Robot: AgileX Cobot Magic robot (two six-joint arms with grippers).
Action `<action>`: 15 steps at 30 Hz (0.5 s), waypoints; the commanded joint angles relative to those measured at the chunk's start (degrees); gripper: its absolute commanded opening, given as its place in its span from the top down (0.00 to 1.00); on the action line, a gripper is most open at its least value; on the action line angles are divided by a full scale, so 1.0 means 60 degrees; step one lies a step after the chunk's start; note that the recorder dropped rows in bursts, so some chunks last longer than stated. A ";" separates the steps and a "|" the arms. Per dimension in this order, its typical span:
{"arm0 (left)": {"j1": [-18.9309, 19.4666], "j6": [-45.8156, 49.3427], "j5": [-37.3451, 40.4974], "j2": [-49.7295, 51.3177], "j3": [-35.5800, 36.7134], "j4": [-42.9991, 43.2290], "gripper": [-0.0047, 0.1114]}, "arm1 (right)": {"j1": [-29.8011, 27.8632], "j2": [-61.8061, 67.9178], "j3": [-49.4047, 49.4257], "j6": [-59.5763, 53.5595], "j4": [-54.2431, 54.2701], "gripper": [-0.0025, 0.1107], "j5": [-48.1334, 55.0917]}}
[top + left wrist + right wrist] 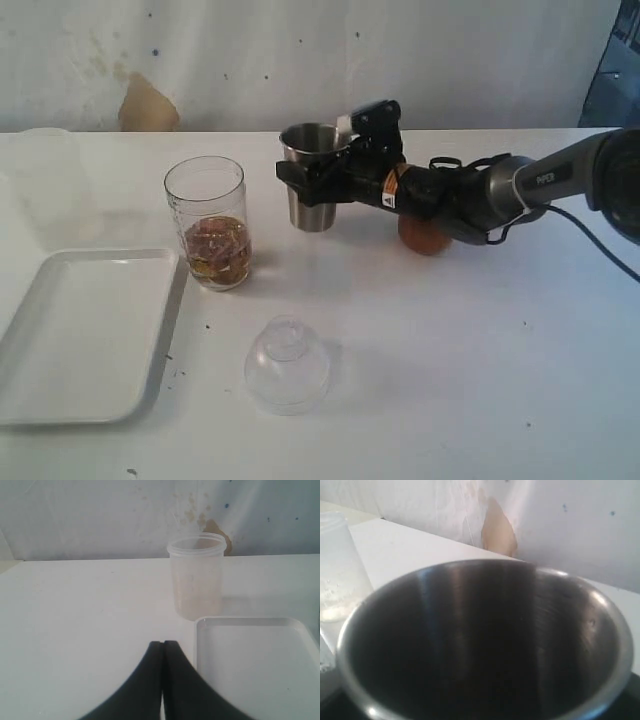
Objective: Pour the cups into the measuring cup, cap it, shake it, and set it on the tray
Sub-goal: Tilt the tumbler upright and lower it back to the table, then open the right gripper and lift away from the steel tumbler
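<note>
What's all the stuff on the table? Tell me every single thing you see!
measuring cup: one, clear with brownish stuff at the bottom, just right of the tray
steel tumbler: one, silver, upright, right of the measuring cup
wooden cup: one, reddish-brown, partly hidden behind the right arm
dome lid: one, clear, in front of the measuring cup
frosted cup: one, milky, beyond the tray's far edge
tray: one, white, front left, nothing on it
table: one, white, under everything
left gripper: one, black, shut on nothing, beside the tray
right gripper: one, black, closed around the steel tumbler
</note>
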 commanded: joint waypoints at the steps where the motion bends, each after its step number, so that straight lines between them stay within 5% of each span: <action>1: -0.0008 -0.0012 -0.0114 -0.0032 0.0048 0.0051 0.96 | -0.0055 0.0228 -0.0004 -0.0302 0.0130 0.98 -0.0394; 15: -0.0008 -0.0012 -0.0114 -0.0032 0.0048 0.0051 0.96 | -0.0055 0.0254 -0.0004 -0.0656 0.0008 0.93 -0.0411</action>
